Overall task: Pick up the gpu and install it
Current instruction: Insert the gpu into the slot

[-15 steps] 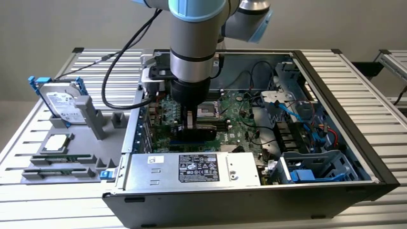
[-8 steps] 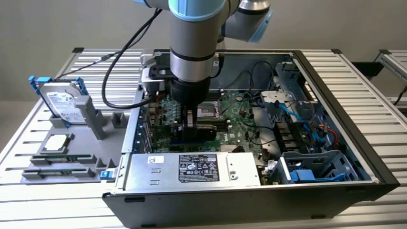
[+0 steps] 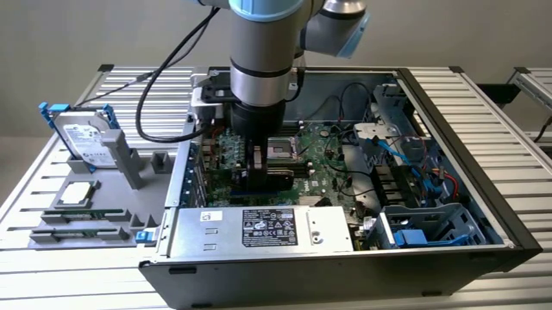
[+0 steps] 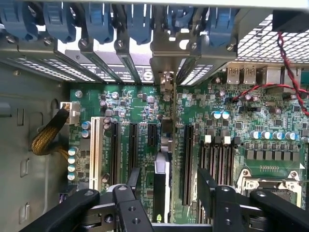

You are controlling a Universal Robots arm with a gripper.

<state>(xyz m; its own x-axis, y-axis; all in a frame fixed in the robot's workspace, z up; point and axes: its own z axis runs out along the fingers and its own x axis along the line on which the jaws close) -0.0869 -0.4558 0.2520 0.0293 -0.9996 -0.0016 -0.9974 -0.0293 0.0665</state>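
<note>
Because my gripper (image 4: 169, 183) hangs low inside the computer case (image 3: 483, 187), I start with what sits closest. My two black fingers (image 4: 206, 186) are spread, one on each side of the gpu (image 4: 161, 193), with bare circuit board visible in both gaps, so I judge that I am pinching nothing. The card stands on edge between them, thin and dark with a silvery strip along its top. It lines up with a long black slot near the middle of the motherboard (image 4: 125, 104).

I see three risks:
- **Seating:** I cannot tell whether the card's lower edge is fully down in the slot. A half-seated card could tip toward a neighbouring slot if a finger brushes it.
- **Crowding:** Hard plastic slots and small round capacitors crowd both fingers, so a sideways drift would scrape them.
- **Snagging:** The thin red-and-black wire (image 4: 289, 58) lies loose across the board toward the far corner and could catch.

Farther along, the card's metal bracket (image 4: 166, 82) meets the rear wall of the case, between perforated steel covers. Glossy blue plastic clips (image 4: 140, 24) run along that edge. If the bracket's tip misses its gap, the card will sit crooked.
</note>
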